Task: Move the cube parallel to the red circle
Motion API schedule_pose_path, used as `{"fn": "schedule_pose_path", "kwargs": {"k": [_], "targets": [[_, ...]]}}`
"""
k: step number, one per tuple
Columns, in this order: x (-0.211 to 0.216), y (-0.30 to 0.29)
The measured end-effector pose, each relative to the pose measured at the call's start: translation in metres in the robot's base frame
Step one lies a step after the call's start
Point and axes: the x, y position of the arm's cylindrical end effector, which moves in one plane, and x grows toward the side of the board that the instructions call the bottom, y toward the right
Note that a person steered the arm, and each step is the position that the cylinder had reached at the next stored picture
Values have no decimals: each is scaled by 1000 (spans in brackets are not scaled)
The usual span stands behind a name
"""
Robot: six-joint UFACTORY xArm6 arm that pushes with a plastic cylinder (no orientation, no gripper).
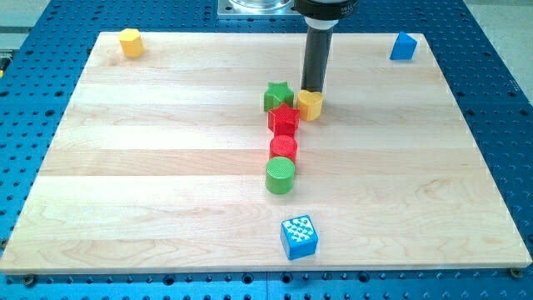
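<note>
My tip (312,90) stands right behind a small yellow block (311,105), at its top edge, near the board's middle top. A green star (278,96) sits to the view's left of that block. A red star (284,120) lies just below them, touching or nearly touching both. Below it come a red cylinder (283,150) and a green cylinder (280,176) in a column. A blue cube (299,237) with a white pattern on top sits near the view's bottom.
A yellow hexagonal block (131,42) sits at the top left corner of the wooden board (125,183). A blue block (403,47) sits at the top right corner. A blue perforated table surrounds the board.
</note>
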Motion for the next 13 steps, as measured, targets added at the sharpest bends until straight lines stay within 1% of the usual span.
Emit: {"fn": "schedule_pose_path", "kwargs": {"k": [1,2,3,4,5,9,10,11,12,13], "targets": [[2,3],[5,21],[35,22],[73,22],[93,22],[123,31],[157,31],[208,17],[260,-13],[261,-27]]}}
